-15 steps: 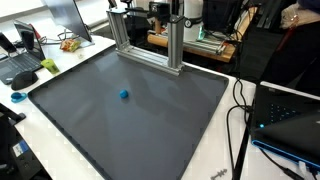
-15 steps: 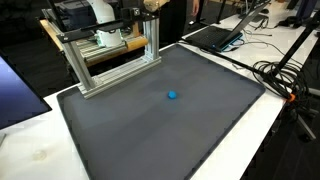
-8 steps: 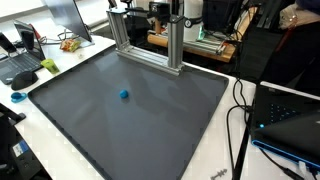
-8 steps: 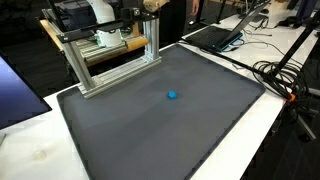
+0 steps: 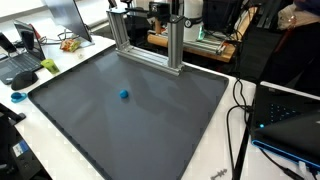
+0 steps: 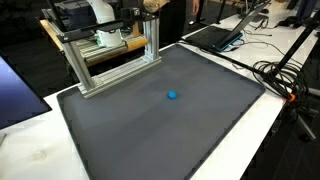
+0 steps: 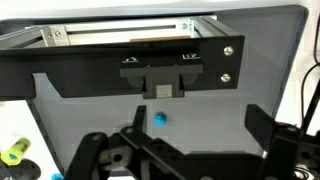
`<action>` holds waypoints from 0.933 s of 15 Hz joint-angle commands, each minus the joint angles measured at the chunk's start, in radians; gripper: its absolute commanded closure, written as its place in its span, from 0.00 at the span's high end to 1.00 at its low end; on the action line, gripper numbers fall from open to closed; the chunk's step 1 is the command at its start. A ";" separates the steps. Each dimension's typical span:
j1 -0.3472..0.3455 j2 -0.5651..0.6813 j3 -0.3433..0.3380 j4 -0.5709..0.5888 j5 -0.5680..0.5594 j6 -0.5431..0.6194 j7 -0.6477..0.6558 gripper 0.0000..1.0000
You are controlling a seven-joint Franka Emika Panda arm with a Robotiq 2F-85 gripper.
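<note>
A small blue ball (image 5: 124,95) lies on the dark grey mat (image 5: 150,125) in both exterior views; the ball (image 6: 172,96) sits near the middle of the mat (image 6: 150,130). In the wrist view my gripper (image 7: 197,112) is open and empty, high above the mat. The blue ball (image 7: 160,120) shows just inside the left finger (image 7: 136,122), apart from it. The right finger (image 7: 262,125) stands far from the ball. The gripper does not show in the exterior views.
An aluminium frame (image 5: 150,40) stands at the mat's far edge, also in an exterior view (image 6: 110,55) and as a black bar in the wrist view (image 7: 120,65). Laptops (image 6: 215,35) and cables (image 6: 280,75) lie beside the mat. A yellow-green object (image 7: 15,152) lies off the mat.
</note>
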 commanded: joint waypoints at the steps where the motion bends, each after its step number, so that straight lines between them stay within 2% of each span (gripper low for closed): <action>1: -0.013 0.040 -0.008 -0.030 -0.015 0.062 -0.024 1.00; 7: -0.025 0.107 0.000 -0.073 -0.033 0.166 -0.015 1.00; 14: -0.042 0.139 -0.006 -0.100 -0.058 0.169 -0.019 1.00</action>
